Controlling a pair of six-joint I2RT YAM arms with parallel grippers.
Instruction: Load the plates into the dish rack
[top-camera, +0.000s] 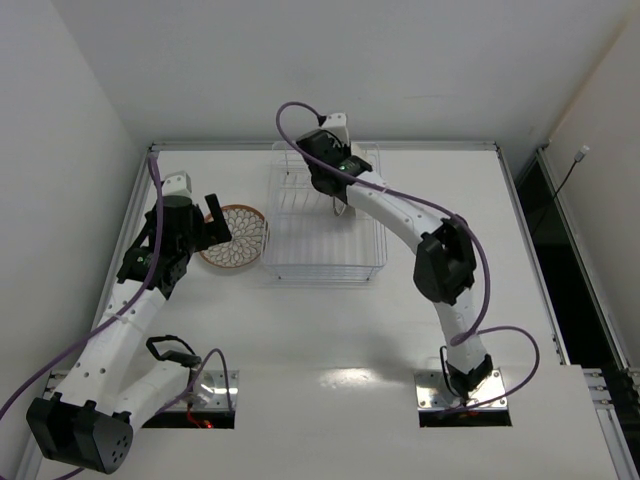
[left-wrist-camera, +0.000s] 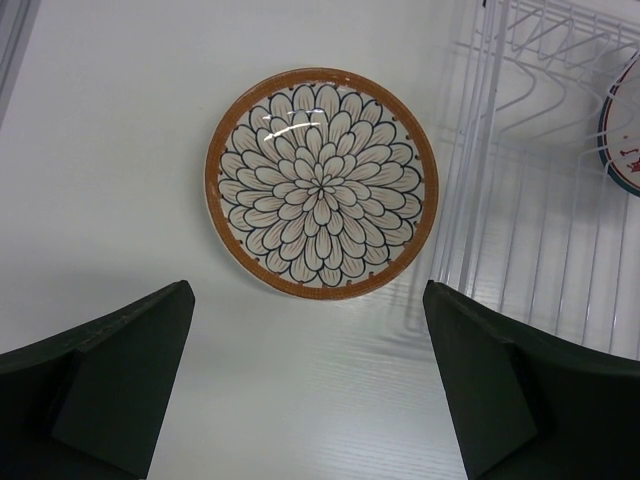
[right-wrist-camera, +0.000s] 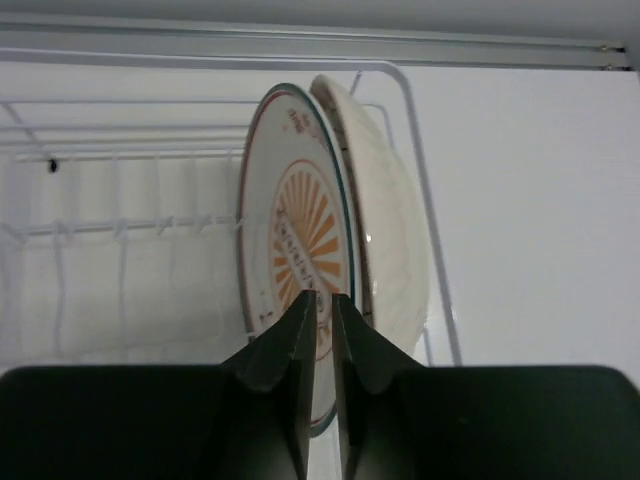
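The top camera looks down from the near side; both close wrist cameras share the white wire dish rack (top-camera: 320, 266).

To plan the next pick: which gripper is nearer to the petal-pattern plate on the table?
Left. The left gripper hovers open beside the petal-pattern plate; the right gripper is at the dish rack, shut on the sunburst plate.

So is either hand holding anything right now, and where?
The right hand pinches the sunburst plate by its rim; the left hand holds nothing.
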